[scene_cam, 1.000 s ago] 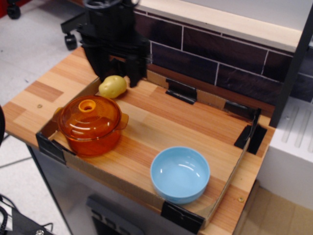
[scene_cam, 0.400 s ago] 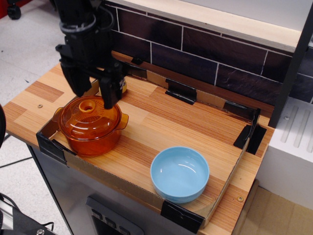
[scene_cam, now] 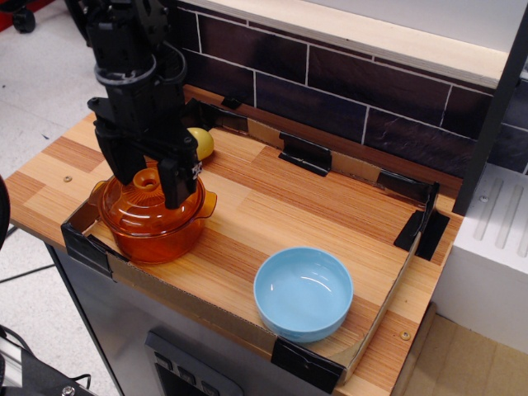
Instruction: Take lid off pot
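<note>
I am looking down on the worktop (scene_cam: 330,214), a striped wooden board fenced by a low cardboard rim with black tape at the corners, probably there to stop things sliding off. I am holding the arm over the left end, with the tool (scene_cam: 147,181) hanging directly above the pot (scene_cam: 153,227), because that is where the lift has to begin. The pot is sitting in the near left corner, a round see-through amber vessel with small side handles, glossy like glass or hard plastic. The blue bowl (scene_cam: 304,293), smooth and empty, is resting well apart to the right. The lid (scene_cam: 136,210) is sitting on the pot, domed and amber too. The tool's two black fingers (scene_cam: 176,183) are standing apart, one on each side of the knob (scene_cam: 147,177), a small opaque orange ring. I judge the grip is not yet made. A yellow potato (scene_cam: 202,142) is peeking out behind the arm.
</note>
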Tool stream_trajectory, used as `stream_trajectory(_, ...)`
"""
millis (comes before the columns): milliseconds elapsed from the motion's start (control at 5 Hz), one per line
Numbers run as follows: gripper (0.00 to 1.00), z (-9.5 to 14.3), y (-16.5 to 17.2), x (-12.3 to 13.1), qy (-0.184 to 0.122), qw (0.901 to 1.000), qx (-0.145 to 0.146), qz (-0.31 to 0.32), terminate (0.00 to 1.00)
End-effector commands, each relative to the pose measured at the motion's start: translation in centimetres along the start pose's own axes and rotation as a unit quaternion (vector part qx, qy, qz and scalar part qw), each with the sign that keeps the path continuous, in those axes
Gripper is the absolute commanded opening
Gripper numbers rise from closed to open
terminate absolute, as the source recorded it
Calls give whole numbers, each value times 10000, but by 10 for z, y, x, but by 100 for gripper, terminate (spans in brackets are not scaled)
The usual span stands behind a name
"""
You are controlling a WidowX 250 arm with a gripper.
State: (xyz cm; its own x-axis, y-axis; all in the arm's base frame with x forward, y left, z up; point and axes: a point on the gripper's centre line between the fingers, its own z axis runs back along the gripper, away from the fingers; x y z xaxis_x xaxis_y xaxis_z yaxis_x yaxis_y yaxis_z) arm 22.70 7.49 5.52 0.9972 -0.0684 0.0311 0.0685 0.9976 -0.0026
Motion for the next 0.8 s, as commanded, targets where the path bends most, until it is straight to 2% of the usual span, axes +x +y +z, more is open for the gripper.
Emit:
stream_trajectory(0, 100, 7, 6, 8, -228, 9996, 159, -80, 0)
stream_trajectory(200, 0, 7, 8, 8, -241, 9995, 201, 19, 0)
stream_trajectory(400, 0, 8, 10, 12, -231, 9993, 265, 135, 0)
stream_trajectory(600, 0, 16, 12, 21, -356, 9981, 427, 264, 0)
